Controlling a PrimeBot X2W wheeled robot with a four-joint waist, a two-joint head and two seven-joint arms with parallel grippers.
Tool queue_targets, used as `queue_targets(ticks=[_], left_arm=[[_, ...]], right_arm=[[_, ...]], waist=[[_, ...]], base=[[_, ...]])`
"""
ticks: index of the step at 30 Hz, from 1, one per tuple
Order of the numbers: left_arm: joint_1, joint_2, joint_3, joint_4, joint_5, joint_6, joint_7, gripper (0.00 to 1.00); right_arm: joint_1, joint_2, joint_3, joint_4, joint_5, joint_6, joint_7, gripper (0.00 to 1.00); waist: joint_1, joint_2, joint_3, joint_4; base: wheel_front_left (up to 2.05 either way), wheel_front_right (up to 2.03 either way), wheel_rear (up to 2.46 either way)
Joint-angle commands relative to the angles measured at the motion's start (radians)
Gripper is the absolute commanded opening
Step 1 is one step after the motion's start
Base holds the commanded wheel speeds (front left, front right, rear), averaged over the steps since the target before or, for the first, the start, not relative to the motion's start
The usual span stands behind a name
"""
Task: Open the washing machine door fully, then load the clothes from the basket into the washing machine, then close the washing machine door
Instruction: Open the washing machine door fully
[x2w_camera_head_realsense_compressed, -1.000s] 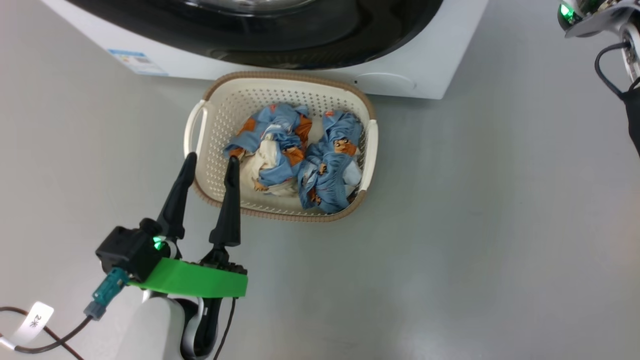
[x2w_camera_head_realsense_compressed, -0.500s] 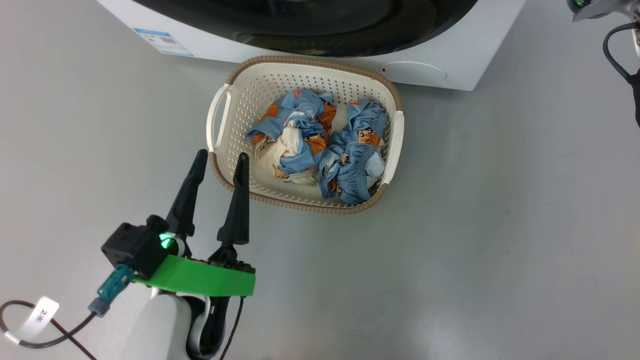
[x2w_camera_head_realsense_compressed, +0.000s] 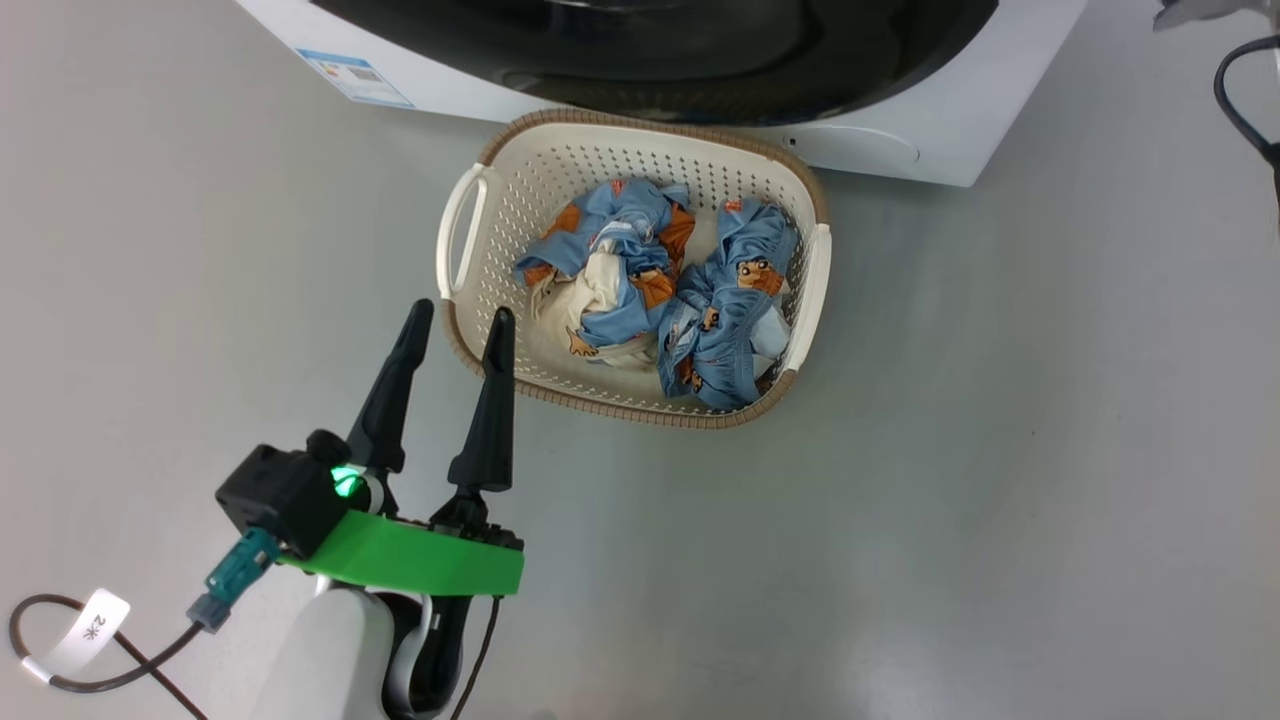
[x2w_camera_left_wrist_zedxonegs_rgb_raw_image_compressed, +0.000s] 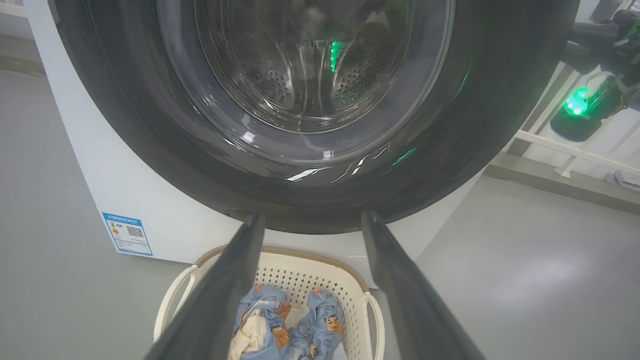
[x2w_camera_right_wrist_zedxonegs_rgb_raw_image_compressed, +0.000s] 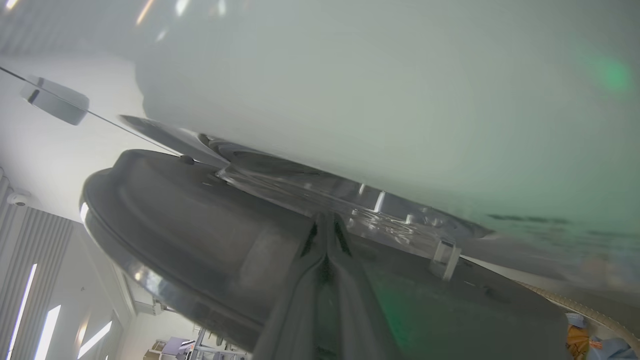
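The basket (x2w_camera_head_realsense_compressed: 455, 230) stands on the floor in front of the washing machine (x2w_camera_head_realsense_compressed: 940, 140), against its base. Two heaps of blue bear-print clothes (x2w_camera_head_realsense_compressed: 620, 280) lie in it. My left gripper (x2w_camera_head_realsense_compressed: 461, 310) is open and empty, its tips over the basket's near-left corner. Its own view looks between the left gripper (x2w_camera_left_wrist_zedxonegs_rgb_raw_image_compressed: 311, 218) fingers at the washing machine door (x2w_camera_left_wrist_zedxonegs_rgb_raw_image_compressed: 150, 125), with its black rim and glass bowl, above the basket (x2w_camera_left_wrist_zedxonegs_rgb_raw_image_compressed: 350, 285). My right gripper (x2w_camera_right_wrist_zedxonegs_rgb_raw_image_compressed: 327, 220) is shut, its tips at the seam between the door's dark rim (x2w_camera_right_wrist_zedxonegs_rgb_raw_image_compressed: 200, 215) and the white front (x2w_camera_right_wrist_zedxonegs_rgb_raw_image_compressed: 350, 100).
Grey floor (x2w_camera_head_realsense_compressed: 1000, 500) spreads to the right of the basket and in front of it. A blue label (x2w_camera_head_realsense_compressed: 355, 75) marks the machine's left corner. My right arm's cable (x2w_camera_head_realsense_compressed: 1240, 100) hangs at the upper right. A tagged cable (x2w_camera_head_realsense_compressed: 90, 630) trails from my left wrist.
The head camera has turned, so the whole scene sits further right. The left gripper stays open; its tips have drawn slightly back toward the basket's corner.
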Motion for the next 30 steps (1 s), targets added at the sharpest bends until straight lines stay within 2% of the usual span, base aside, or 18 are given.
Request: queue_targets(ticks=[1,18,30], left_arm=[[-0.011,0.016,0.028,-0.026,-0.008,0.001,-0.006,1.00],[0.050,0.016,0.012,-0.002,0.039,0.001,-0.006,1.00],[0.107,0.016,0.013,0.009,0.064,0.001,-0.006,1.00]], right_arm=[[0.015,0.028,0.016,-0.039,-0.003,0.006,0.013,0.00],[0.209,0.074,0.082,-0.117,0.021,0.006,0.078,0.00],[0.352,0.108,0.123,-0.168,0.030,0.006,0.128,0.00]], waist=[[0.0000,0.0000,-0.010,0.001],[0.0000,0.0000,-0.161,-0.031],[0.0000,0.0000,-0.254,-0.019]], base=[[0.00,0.00,0.00],[0.00,0.00,0.00],[0.00,0.00,0.00]])
